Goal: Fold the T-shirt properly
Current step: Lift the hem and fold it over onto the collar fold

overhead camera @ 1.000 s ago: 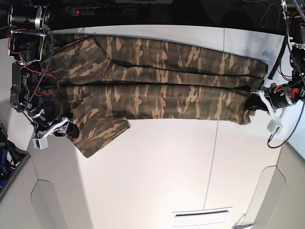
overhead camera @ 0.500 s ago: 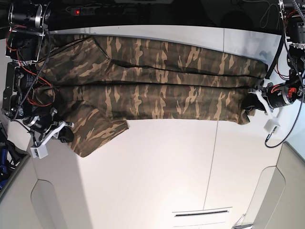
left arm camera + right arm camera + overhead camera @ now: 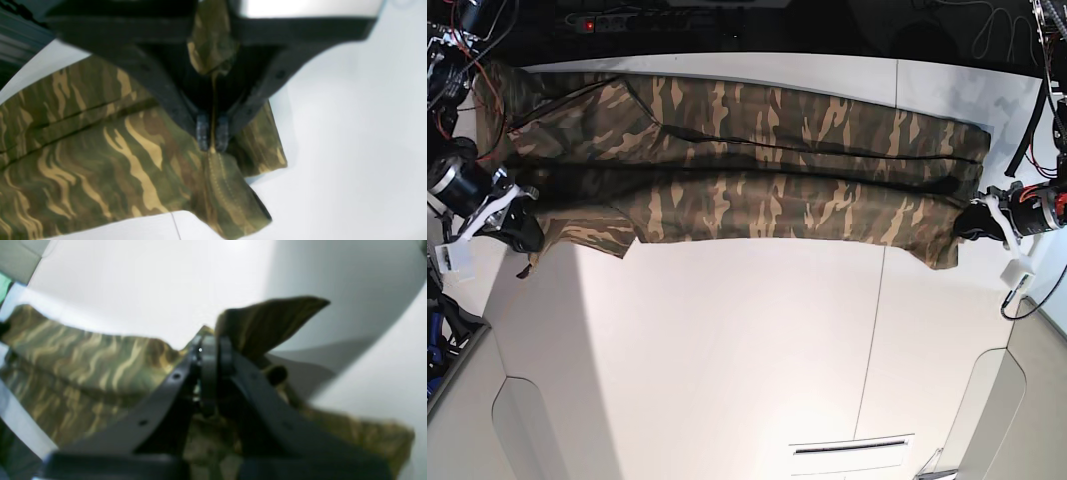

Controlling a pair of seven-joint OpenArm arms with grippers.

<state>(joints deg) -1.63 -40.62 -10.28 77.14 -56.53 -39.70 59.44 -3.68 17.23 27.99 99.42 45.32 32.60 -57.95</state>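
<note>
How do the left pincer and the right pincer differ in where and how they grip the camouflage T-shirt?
The left pincer grips the camouflage T-shirt at its end on the base view's right; the right pincer grips the opposite end. At the left pincer, a stitched hem corner hangs below the fingertips; at the right pincer, a cloth flap stands up past them. Both are shut on cloth, and the shirt stretches between them across the white table.

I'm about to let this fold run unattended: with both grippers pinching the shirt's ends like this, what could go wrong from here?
1. The left gripper pinches only a thin bit of the T-shirt near its hem; tension could pull it free.
2. The right gripper also bites close to an edge, with a flap sticking up beside it, so the sleeve may bunch.
3. The cloth already lies in long creases across the table; folding over them could lock them in.
</note>
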